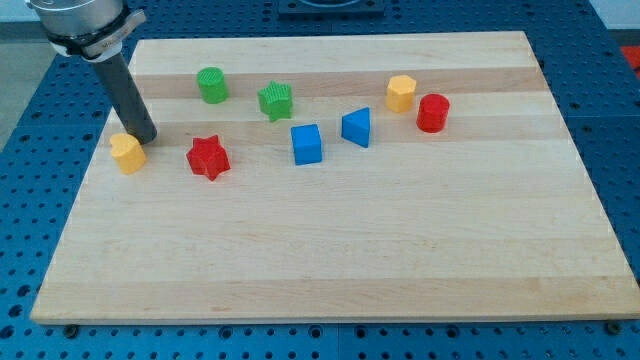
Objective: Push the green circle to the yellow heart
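The green circle (212,85) stands near the view's top left of the wooden board. The yellow heart (127,153) lies at the board's left edge, below and left of the green circle. My tip (144,138) rests on the board right at the yellow heart's upper right side, touching or nearly touching it. The tip is well below and left of the green circle.
A green star (275,100) sits right of the green circle. A red star (208,157) lies right of the yellow heart. A blue cube (307,143), blue triangle (356,127), yellow hexagon (401,93) and red cylinder (433,112) sit further right.
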